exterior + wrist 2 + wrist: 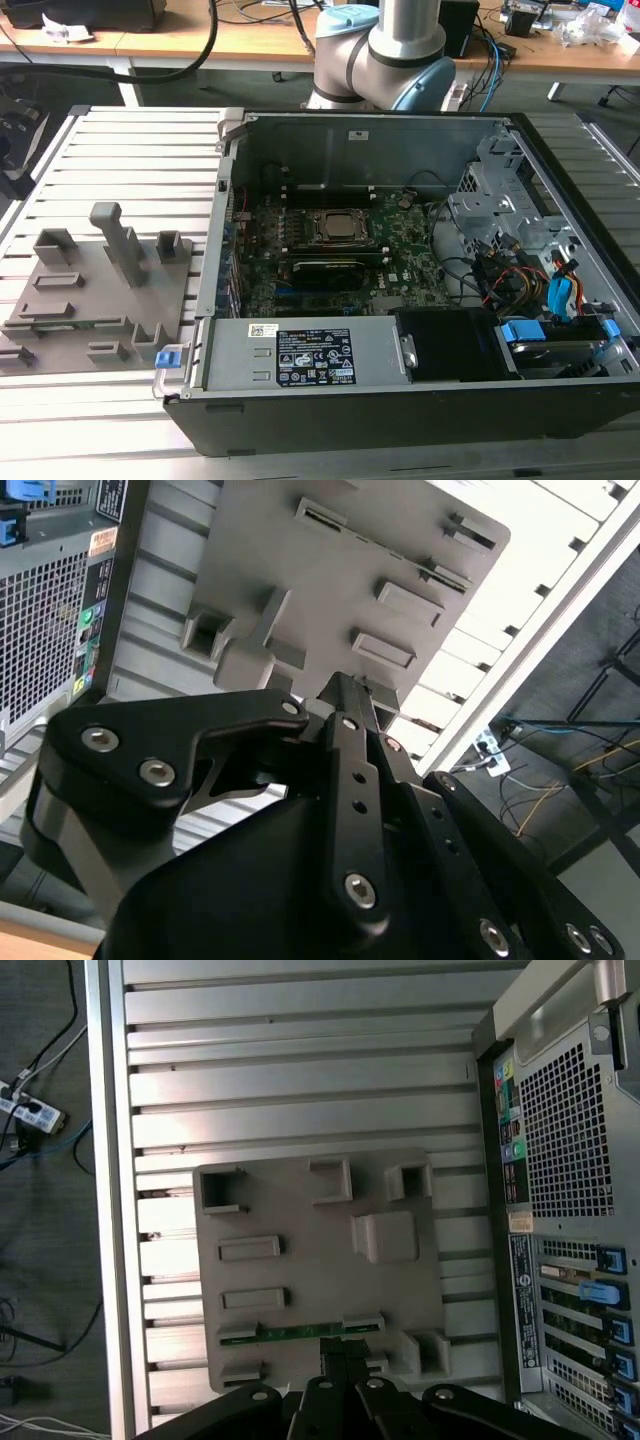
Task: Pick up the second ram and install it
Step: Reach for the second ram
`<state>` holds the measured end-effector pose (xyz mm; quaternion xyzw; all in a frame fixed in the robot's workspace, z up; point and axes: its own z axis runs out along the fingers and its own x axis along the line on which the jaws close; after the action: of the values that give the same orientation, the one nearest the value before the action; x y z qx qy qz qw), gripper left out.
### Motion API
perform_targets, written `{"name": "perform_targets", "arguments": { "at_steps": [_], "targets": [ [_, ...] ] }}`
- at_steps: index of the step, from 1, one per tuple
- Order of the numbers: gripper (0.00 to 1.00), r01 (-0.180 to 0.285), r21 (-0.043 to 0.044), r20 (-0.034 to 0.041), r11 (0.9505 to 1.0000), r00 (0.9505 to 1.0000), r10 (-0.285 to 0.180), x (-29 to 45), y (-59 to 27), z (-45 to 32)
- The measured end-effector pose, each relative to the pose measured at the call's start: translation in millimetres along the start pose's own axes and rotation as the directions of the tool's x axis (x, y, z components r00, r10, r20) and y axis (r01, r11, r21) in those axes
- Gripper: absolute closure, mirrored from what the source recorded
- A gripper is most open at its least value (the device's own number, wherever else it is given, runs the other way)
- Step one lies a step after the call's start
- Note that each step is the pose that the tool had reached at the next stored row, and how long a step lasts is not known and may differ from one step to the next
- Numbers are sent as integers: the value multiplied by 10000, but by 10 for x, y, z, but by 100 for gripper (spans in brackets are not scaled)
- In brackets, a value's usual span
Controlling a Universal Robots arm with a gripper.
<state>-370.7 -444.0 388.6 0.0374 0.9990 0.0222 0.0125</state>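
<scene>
Beneath the closed, empty tool (345,1355), the second ram (300,1332) is seen lying in the gray fixture (300,1210), long axis pointed toward the computer case (560,1110).

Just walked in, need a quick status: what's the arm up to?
The arm's gripper hangs right over the second ram, a green stick lying in a slot of the gray fixture tray beside the open PC case. The ram sits in the tray, not yet installed in the case.
</scene>
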Motion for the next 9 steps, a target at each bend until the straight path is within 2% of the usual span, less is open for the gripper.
{"name": "perform_targets", "arguments": {
  "at_steps": [9],
  "targets": [
    [89,0,0,0,10000,10000,0,0,-4,0]
  ]
}}
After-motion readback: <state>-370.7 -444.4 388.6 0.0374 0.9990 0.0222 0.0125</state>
